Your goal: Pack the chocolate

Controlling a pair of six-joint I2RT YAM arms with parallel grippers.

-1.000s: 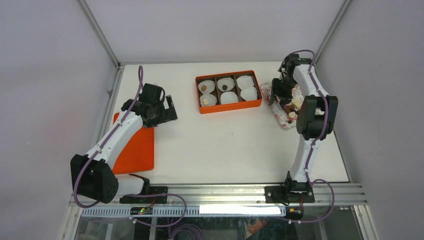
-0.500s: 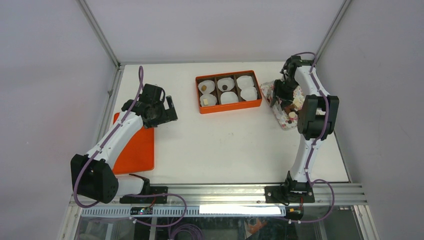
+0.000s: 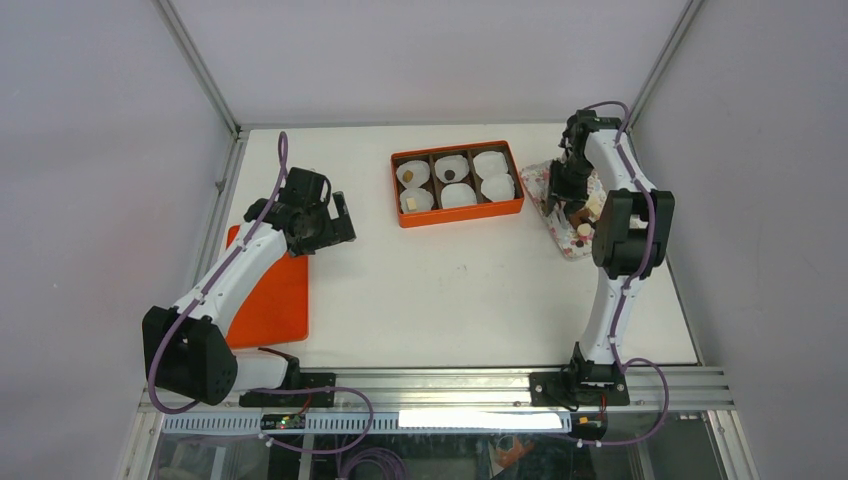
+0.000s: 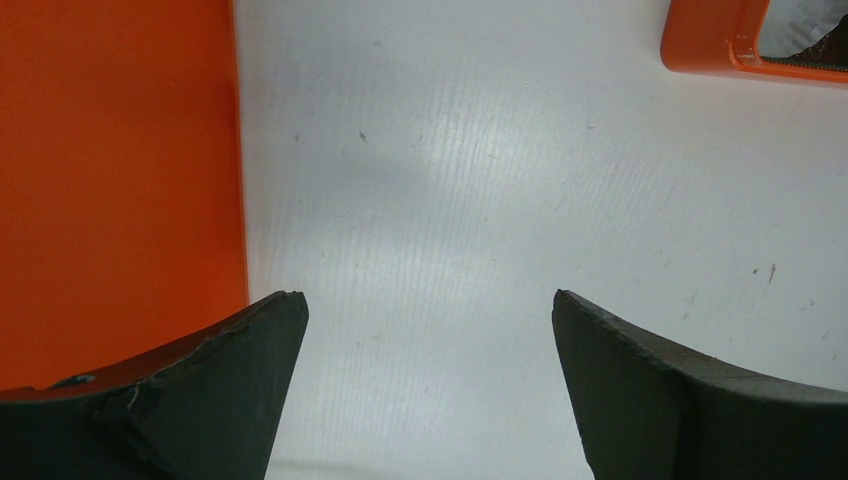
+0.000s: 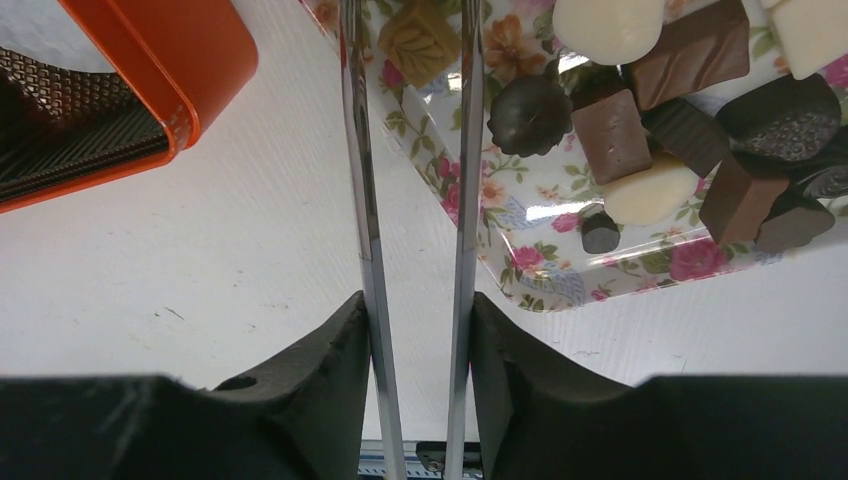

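Over floral tray (image 5: pixel 520 265) | tan chocolate (image 5: pixel 418 40) below narrowly parted right jaws, not gripped | left jaws wide, empty

The patterned tray (image 5: pixel 560 275) lies at the far right of the table (image 3: pixel 450 290) with the chocolate (image 5: pixel 610 130) heaped on it. The divided box (image 3: pixel 460 213) sits just left of it. A paper cup (image 3: pixel 497 188) rests in each of the box's six compartments, and three cups toward its left hold one piece each. The flat board (image 3: pixel 275 305) lies at the near left, well apart from both.
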